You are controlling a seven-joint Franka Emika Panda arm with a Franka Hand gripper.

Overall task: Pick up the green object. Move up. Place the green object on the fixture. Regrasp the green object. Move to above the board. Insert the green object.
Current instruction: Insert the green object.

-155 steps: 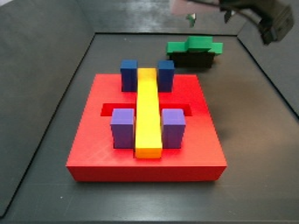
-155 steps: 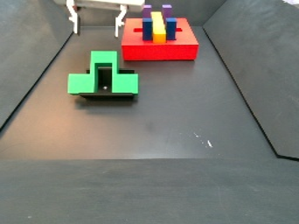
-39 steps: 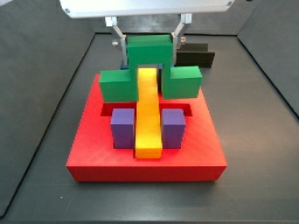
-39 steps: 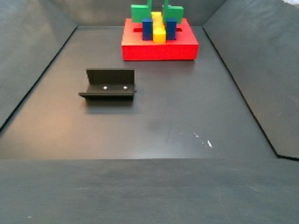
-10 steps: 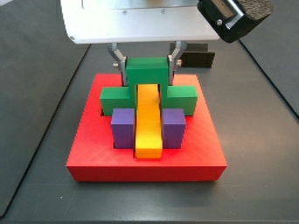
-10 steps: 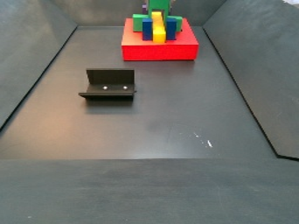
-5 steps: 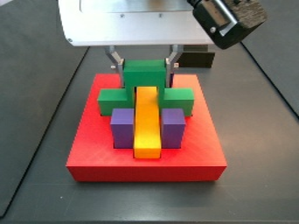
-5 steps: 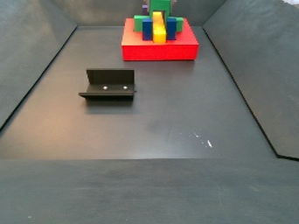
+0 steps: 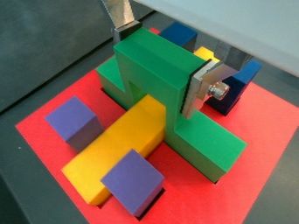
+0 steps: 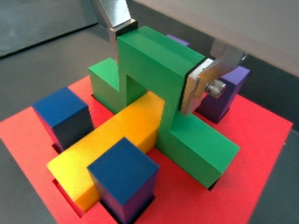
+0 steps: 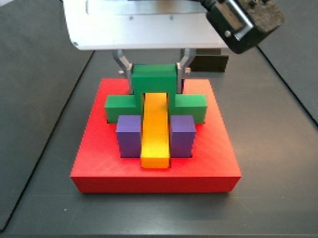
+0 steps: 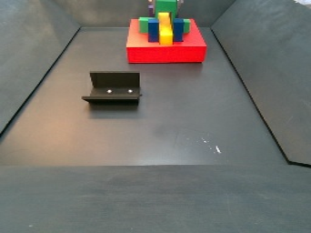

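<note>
the gripper clamps the raised middle of the green object from above. the object straddles the yellow bar crosswise on the board, so seating it looks like a straight push down.

Yellow bar flanked by purple blocks and blue blocks; dark floor around.

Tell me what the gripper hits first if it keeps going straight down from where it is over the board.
Likely the slot in the red board: the gripper is shut on the green object, which straddles the yellow bar on the board. How much gap remains under the bridge is unclear.
</note>
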